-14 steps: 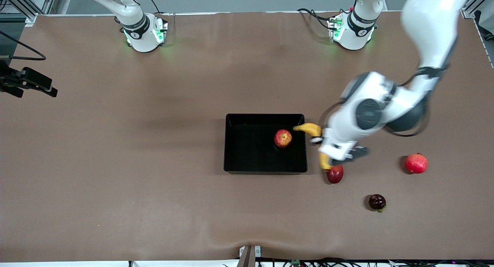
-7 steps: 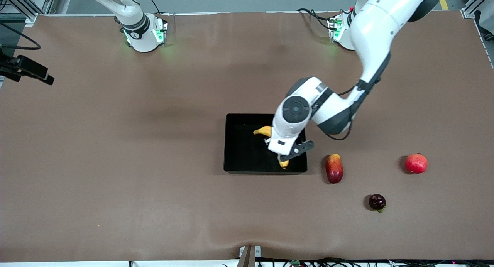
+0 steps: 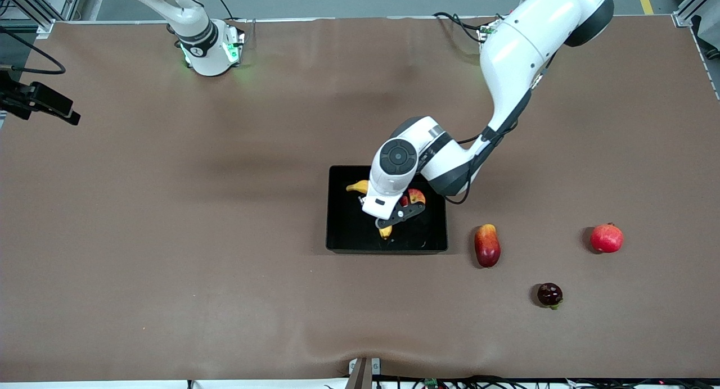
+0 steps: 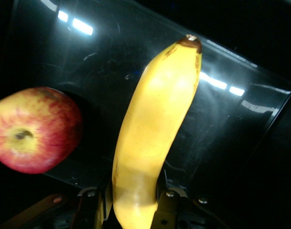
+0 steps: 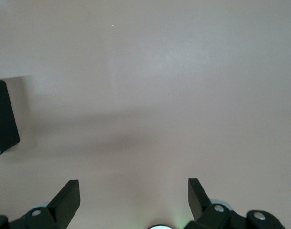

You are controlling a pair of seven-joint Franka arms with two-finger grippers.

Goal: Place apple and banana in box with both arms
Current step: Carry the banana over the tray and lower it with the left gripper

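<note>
Box [image 3: 337, 231] mid-table, wide bare brown table [image 3: 197, 237] toward right arm's end.

Left gripper [image 3: 388, 220] over box interior, jaws clamped on banana [image 3: 358, 186]. Banana's long axis diagonal across box, one tip toward robots' bases, other tip toward front camera.

Apple [image 3: 415, 197] in box, beside banana [image 4: 150, 143], toward left arm's end.

Right gripper [image 5: 133, 195] waits over bare table, well apart from box, jaws spread wide, holding nothing.
</note>
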